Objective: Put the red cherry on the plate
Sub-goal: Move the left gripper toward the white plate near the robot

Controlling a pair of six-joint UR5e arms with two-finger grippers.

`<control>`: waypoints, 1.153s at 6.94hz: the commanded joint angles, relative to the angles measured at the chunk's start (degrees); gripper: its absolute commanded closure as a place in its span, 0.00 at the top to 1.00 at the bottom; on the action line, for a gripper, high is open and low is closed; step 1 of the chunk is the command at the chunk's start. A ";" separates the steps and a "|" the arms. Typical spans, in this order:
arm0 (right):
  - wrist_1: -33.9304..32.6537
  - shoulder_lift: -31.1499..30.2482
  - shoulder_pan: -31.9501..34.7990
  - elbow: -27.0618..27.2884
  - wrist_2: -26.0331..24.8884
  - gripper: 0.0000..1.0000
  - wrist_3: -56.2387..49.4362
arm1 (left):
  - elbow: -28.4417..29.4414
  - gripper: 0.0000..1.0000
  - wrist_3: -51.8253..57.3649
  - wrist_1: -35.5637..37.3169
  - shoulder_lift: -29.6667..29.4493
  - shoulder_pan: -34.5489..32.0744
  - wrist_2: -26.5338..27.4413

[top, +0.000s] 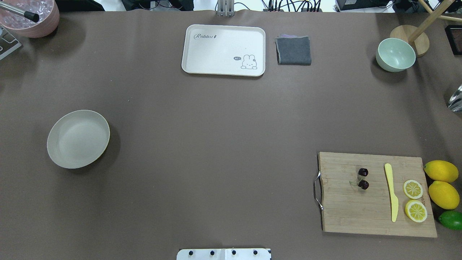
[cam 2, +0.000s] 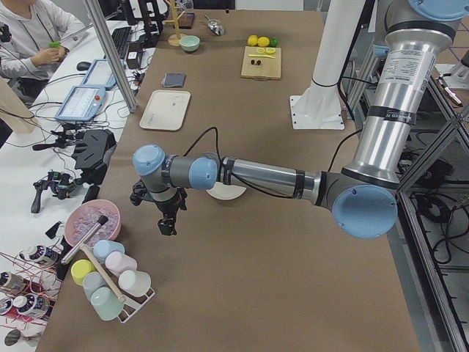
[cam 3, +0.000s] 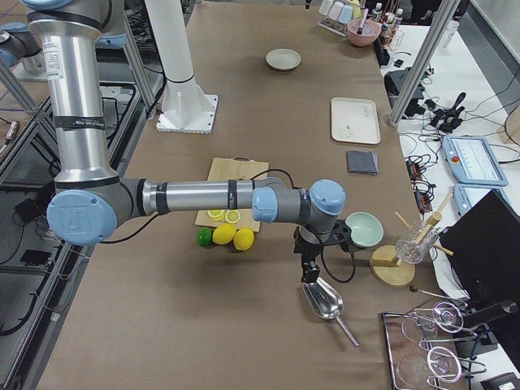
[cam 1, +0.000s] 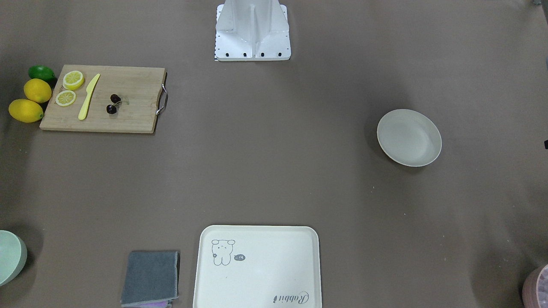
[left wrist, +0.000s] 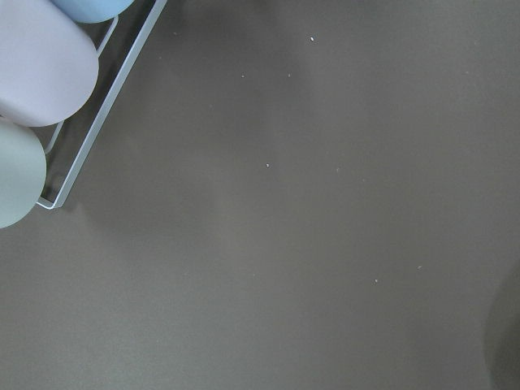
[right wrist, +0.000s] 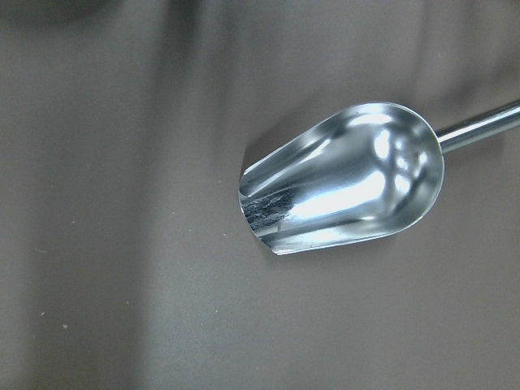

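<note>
The red cherry [top: 362,178] is a pair of dark maroon fruits on thin stems, lying on the wooden cutting board [top: 346,209]; it also shows as red cherry [cam 1: 113,103]. The off-white round plate [top: 78,139] stands with nothing in it across the table, seen too as plate [cam 1: 409,137] and plate [cam 3: 283,58]. My left gripper [cam 2: 168,226] hangs over bare table beyond the plate, near the cup rack. My right gripper [cam 3: 309,272] hovers over a metal scoop, past the lemons. Both show only in side views, so I cannot tell open or shut.
On the board lie a yellow knife [top: 391,191] and two lemon slices [top: 412,189]; lemons [top: 441,171] and a lime [top: 451,219] sit beside it. Tray [top: 223,50], grey cloth [top: 293,50], green bowl [top: 395,54], pink bowl [top: 30,16], scoop [right wrist: 349,175].
</note>
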 commanded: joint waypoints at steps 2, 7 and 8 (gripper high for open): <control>0.00 0.02 0.00 0.03 0.29 1.00 0.09 | 0.40 0.98 0.20 -0.33 -0.01 0.03 -0.49; -0.09 0.02 -0.18 -0.23 0.46 1.00 0.18 | -3.01 0.98 -3.89 -4.37 0.60 -0.14 -7.73; -0.09 0.02 -0.18 -0.40 0.55 1.00 0.18 | -6.15 0.98 -9.50 -4.46 0.69 0.12 -8.40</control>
